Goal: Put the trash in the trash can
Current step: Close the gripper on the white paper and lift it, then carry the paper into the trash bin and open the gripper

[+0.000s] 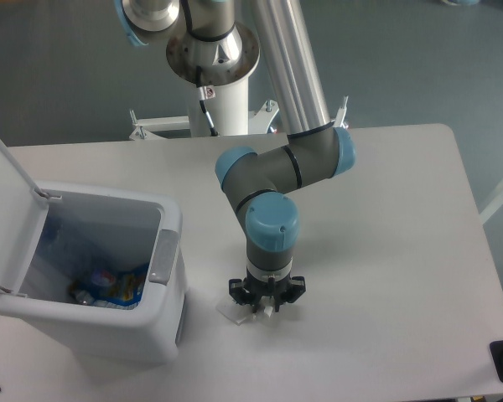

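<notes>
The end effector (pixel 267 306) sits low on the surface (pixel 386 251), right over the crumpled paper wad (pixel 232 312), which peeks out at its nine o'clock, jaw spread hidden from here, with the open trash can (pixel 163 322) further off at nine o'clock.

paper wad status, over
Gripper down over crumpled white paper wad, jaw state unclear. White rectangular plastic bin lid open. Nothing between them.
</notes>
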